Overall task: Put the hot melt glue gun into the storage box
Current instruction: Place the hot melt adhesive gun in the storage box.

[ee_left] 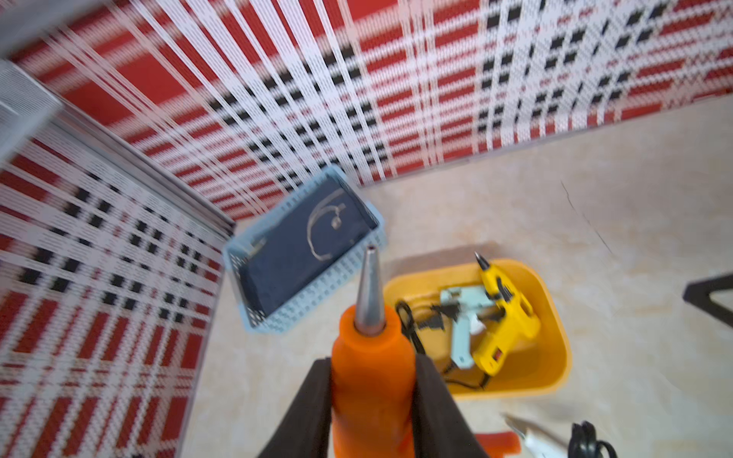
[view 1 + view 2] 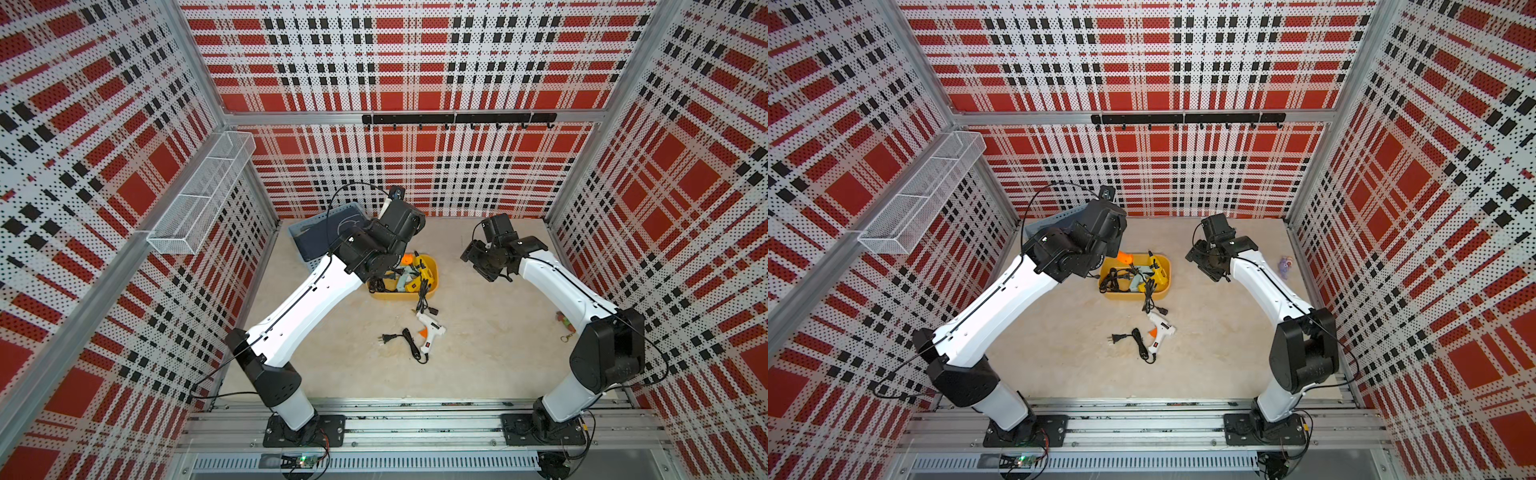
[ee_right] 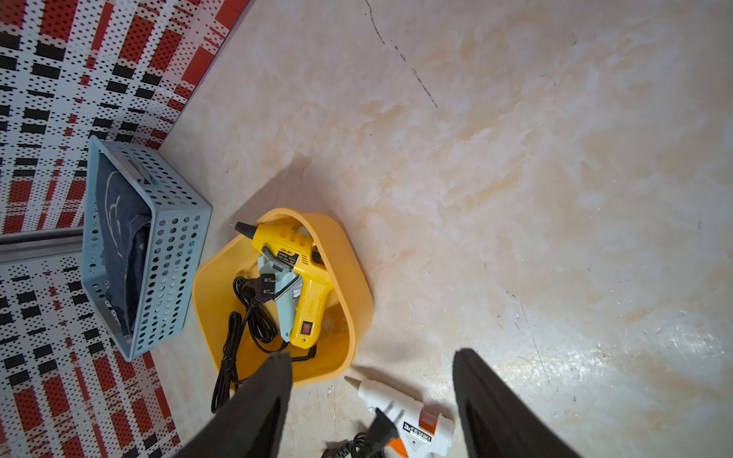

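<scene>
My left gripper [image 1: 373, 359] is shut on an orange hot melt glue gun [image 1: 371, 368] with a metal nozzle, held in the air. In both top views only its orange tip [image 2: 409, 258] [image 2: 1124, 257] shows past the left wrist, over the far left corner of the yellow storage box [image 2: 434, 272] [image 2: 1166, 270] [image 1: 555, 317] [image 3: 357, 277]. A yellow glue gun [image 3: 301, 269], a light-blue one [image 1: 462, 313] and black cords lie in the box. A white glue gun [image 2: 430, 328] [image 2: 1160, 328] [image 3: 400, 412] lies on the table in front of the box. My right gripper [image 3: 373, 355] [image 2: 482, 262] hangs open above bare table to the right of the box.
A light-blue lattice basket [image 2: 307, 232] [image 1: 317, 301] [image 3: 170, 257] with dark cloth stands at the back left, close to the box. One black cord [image 2: 424, 299] trails over the box's front rim. A small toy [image 2: 565, 322] lies by the right wall. A white wire rack [image 2: 199, 195] hangs on the left wall.
</scene>
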